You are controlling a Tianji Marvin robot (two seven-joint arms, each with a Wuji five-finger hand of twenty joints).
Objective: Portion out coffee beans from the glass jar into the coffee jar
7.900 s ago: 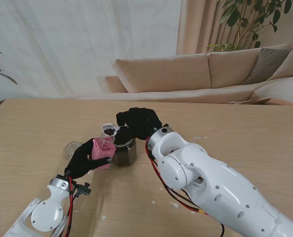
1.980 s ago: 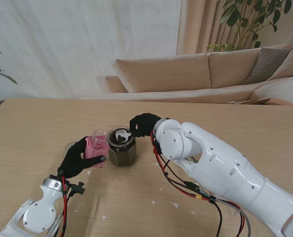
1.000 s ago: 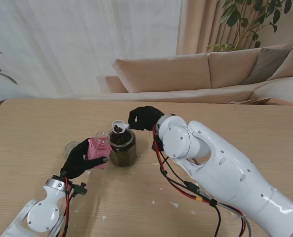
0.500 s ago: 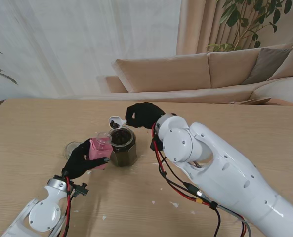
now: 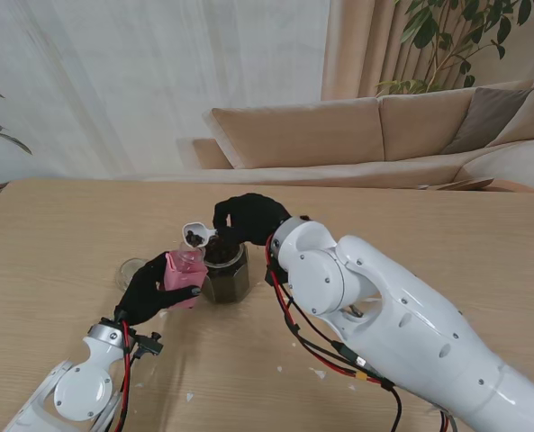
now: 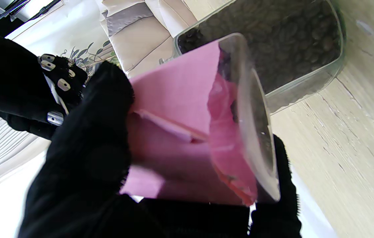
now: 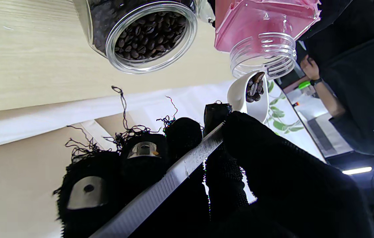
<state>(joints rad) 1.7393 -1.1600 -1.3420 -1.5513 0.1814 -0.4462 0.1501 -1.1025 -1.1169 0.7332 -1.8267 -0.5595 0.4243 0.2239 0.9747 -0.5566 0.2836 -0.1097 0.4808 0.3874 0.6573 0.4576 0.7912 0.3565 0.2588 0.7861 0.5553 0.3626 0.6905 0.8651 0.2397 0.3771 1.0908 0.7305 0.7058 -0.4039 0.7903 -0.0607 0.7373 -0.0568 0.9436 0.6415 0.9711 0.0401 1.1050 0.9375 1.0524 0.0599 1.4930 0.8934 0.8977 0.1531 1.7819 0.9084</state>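
A glass jar (image 5: 224,277) (image 7: 140,36) full of coffee beans stands open mid-table. Just to its left my left hand (image 5: 147,292) (image 6: 84,158) is shut on the pink-labelled coffee jar (image 5: 185,275) (image 6: 193,132) (image 7: 263,29) and holds it tilted, mouth toward the glass jar. My right hand (image 5: 247,221) (image 7: 226,172) is shut on a white scoop (image 5: 194,234) (image 7: 250,94). The scoop carries several beans and hovers right at the coffee jar's threaded mouth.
A round glass lid (image 5: 132,271) lies on the wooden table (image 5: 429,270) to the left of my left hand. Beyond the table's far edge is a beige sofa (image 5: 375,135). Small white scraps (image 5: 317,372) lie on the table nearer to me.
My right hand lifted the loaded scoop out of the glass jar and carried it left to the coffee jar's mouth. My left hand tilted the coffee jar toward it.
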